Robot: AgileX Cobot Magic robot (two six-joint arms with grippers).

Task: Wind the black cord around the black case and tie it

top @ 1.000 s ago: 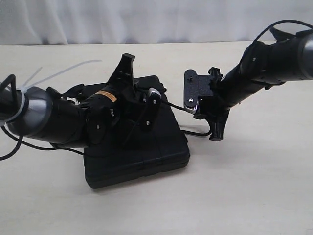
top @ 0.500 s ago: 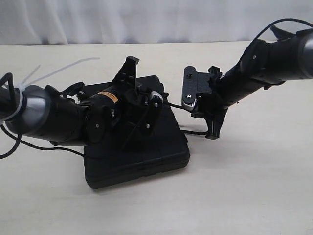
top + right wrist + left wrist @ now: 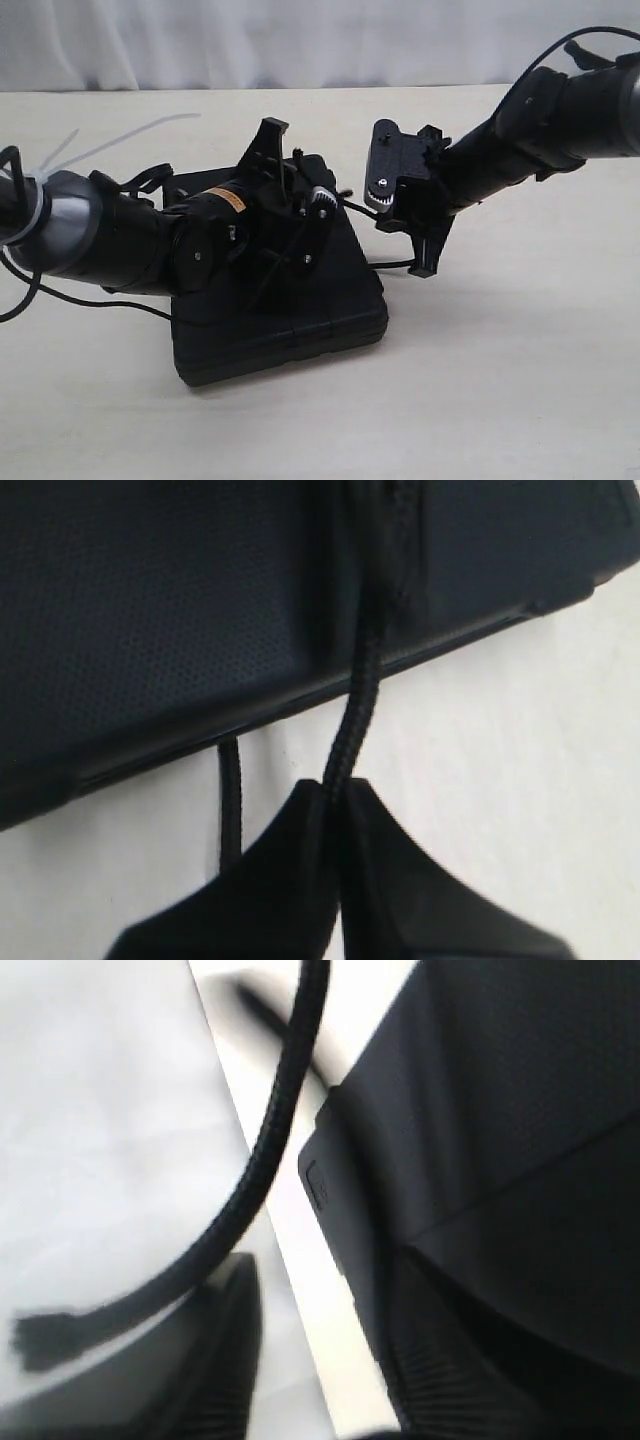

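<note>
The black case [image 3: 300,320] lies flat on the table, partly under my left arm. My left gripper [image 3: 290,190] hovers over the case's far end, open, one finger raised and one low. In the left wrist view the black cord [image 3: 262,1150] runs past the left gripper [image 3: 320,1360] to a frayed end, with nothing between the fingers [image 3: 225,1360]. My right gripper [image 3: 425,262] hangs just right of the case, shut on the cord [image 3: 360,210]. The right wrist view shows the cord [image 3: 360,700] coming taut off the case [image 3: 200,610] into the shut right gripper [image 3: 337,788]; a second strand [image 3: 230,800] runs beside it.
The beige table [image 3: 520,400] stretches in front and to the right of the case. A pale curtain [image 3: 300,40] closes the back. White zip-tie tails [image 3: 120,145] stick out from the left arm, and thin arm cables [image 3: 60,295] trail on the left.
My right gripper has risen and shifted left toward the case with the cord. The left gripper has moved slightly up and right over the case, now opening.
</note>
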